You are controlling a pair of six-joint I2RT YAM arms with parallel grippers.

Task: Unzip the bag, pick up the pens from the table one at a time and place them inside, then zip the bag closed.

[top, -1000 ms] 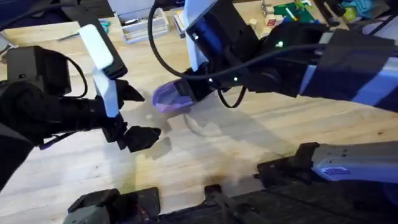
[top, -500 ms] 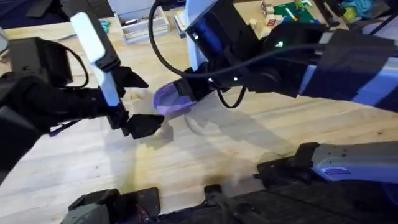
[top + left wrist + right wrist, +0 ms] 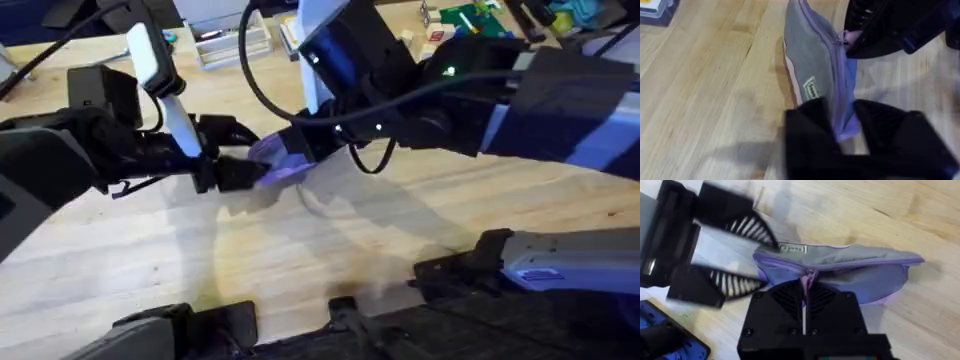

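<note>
The lavender bag point(image 3: 282, 163) is held up above the table point(image 3: 150, 260), zipper up. My left gripper point(image 3: 250, 155) is open, one black finger on each side of the bag's left end point(image 3: 842, 127); the right wrist view shows its ribbed pads point(image 3: 747, 227) spread wide around that end. My right gripper point(image 3: 804, 287) reaches down from above, shut on the zipper pull point(image 3: 810, 274) near the middle of the zipper. In the left wrist view it sits at the far part of the bag point(image 3: 815, 60). The pens are out of view.
A clear plastic box point(image 3: 232, 42) stands at the table's far edge, with colourful small items point(image 3: 468, 20) at the far right. The right arm's dark body covers the middle of the table. Bare wood lies in front of the bag.
My left arm has swung right and farther in to the bag, so its open fingers now straddle the bag's left end. The right arm has stayed put.
</note>
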